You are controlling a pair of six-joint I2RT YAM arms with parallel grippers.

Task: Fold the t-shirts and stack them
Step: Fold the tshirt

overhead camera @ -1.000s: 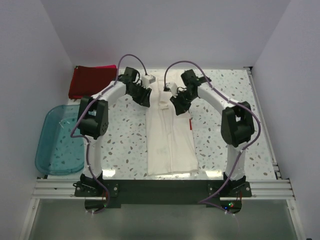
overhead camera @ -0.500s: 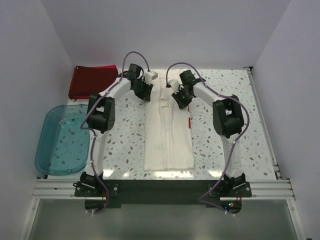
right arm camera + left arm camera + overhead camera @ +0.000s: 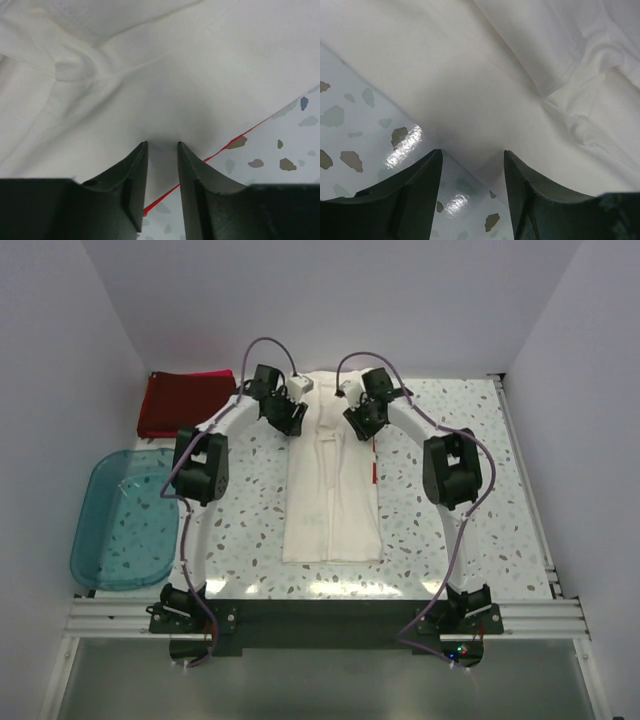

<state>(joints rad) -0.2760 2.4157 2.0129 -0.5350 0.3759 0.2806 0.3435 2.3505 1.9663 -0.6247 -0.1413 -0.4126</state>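
Note:
A cream-white t-shirt (image 3: 333,490), folded into a long strip, lies lengthwise on the speckled table (image 3: 450,500). A thin red edge shows at its right side. My left gripper (image 3: 292,418) is at the strip's far left edge, its fingers (image 3: 420,190) open over the cloth edge (image 3: 485,100) with a gap between them. My right gripper (image 3: 355,422) is at the far right edge. Its fingers (image 3: 131,180) are parted over white cloth (image 3: 150,90), with the red edge (image 3: 235,142) beside them. A dark red shirt (image 3: 182,403) lies folded at the far left on a pink one (image 3: 212,374).
A translucent teal tub (image 3: 118,518) sits at the left edge of the table. White walls stand close on the left, back and right. A metal rail (image 3: 320,615) runs along the near edge by the arm bases.
Both grippers have moved toward the far edge of the table. The cream-white shirt has slid away from the arm bases with them.

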